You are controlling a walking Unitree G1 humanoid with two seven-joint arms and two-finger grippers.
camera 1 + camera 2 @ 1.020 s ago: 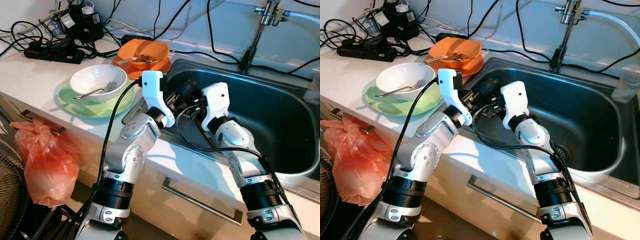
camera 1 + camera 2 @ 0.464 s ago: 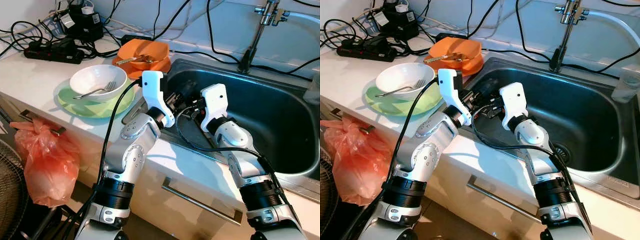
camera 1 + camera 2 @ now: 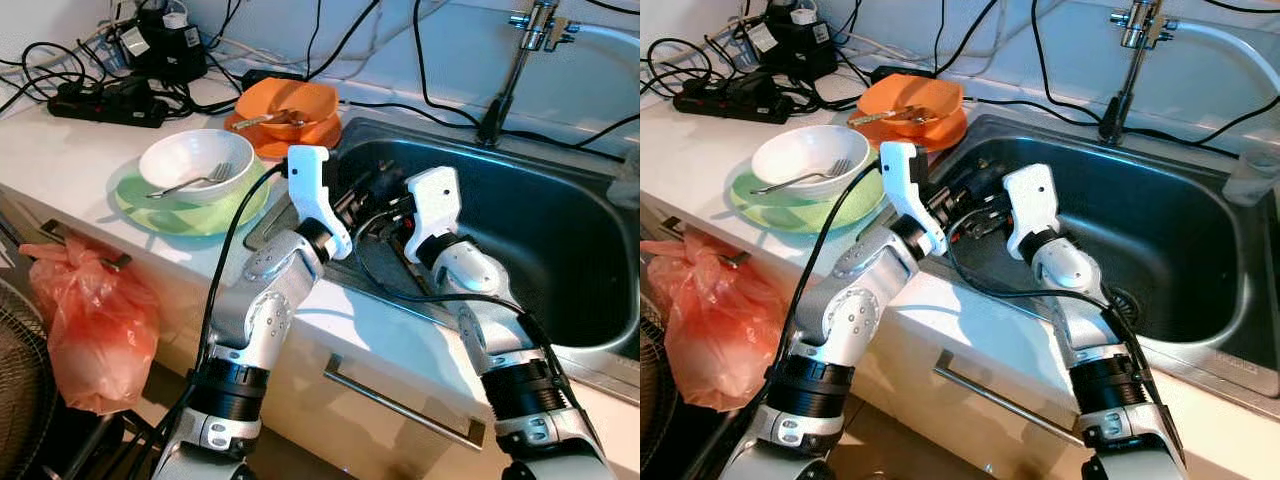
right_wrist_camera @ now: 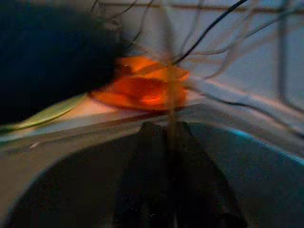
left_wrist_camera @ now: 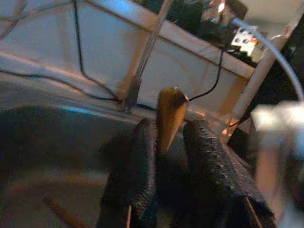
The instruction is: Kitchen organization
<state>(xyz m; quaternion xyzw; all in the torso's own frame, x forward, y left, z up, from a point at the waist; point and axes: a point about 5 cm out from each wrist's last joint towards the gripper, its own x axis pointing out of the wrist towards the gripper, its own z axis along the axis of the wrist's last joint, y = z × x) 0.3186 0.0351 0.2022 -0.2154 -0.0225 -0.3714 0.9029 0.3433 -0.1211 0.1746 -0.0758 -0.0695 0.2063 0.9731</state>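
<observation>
Over the dark steel sink's [image 3: 560, 330] near-left corner, the left gripper [image 5: 166, 142] pinched a thin brown stick-like utensil [image 5: 170, 114]; the right gripper [image 4: 167, 137] clamped a blurred thin rod [image 4: 168, 71]. Releasing them into the sink seemed next.

- Two black fingers [image 4: 147, 180] of the right gripper [image 4: 171, 142] are pinching a thin upright stick [image 4: 167, 71].
- An orange bowl [image 4: 147, 88] is sitting beyond the dark sink [image 4: 61, 199], blurred, with cables [image 4: 213, 23] trailing behind.

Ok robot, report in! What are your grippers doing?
Left gripper shut on wooden utensil, over sink. Right gripper shut on thin stick. Cables along the back.
</observation>
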